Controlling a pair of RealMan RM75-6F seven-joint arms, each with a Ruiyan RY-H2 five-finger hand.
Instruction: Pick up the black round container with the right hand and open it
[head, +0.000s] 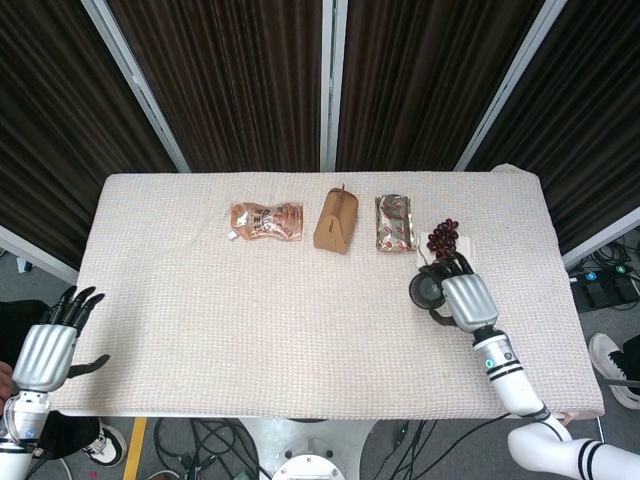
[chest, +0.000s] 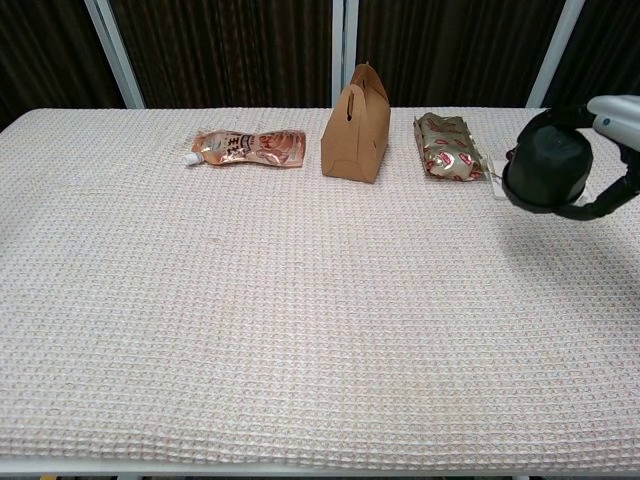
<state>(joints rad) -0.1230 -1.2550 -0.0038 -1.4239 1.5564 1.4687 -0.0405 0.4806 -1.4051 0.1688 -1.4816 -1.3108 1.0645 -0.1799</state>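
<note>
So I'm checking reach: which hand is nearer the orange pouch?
Neither clearly. The pouch lies far back; the left hand hangs off the near-left corner, the right hand is holding the black container.

Wide bare cloth across the near and middle table (head: 250, 330): free passage there. Along the far edge, a row of obstacles: orange pouch (head: 266, 219), upright brown paper box (head: 335, 221), foil packet (head: 395, 221), grapes (head: 443, 236). At the right, right hand (head: 462, 297) gripping the black round container (chest: 545, 167) just in front of the grapes, crowding that corner. Left hand (head: 48, 345) off the table's near-left corner, fingers spread.
</note>
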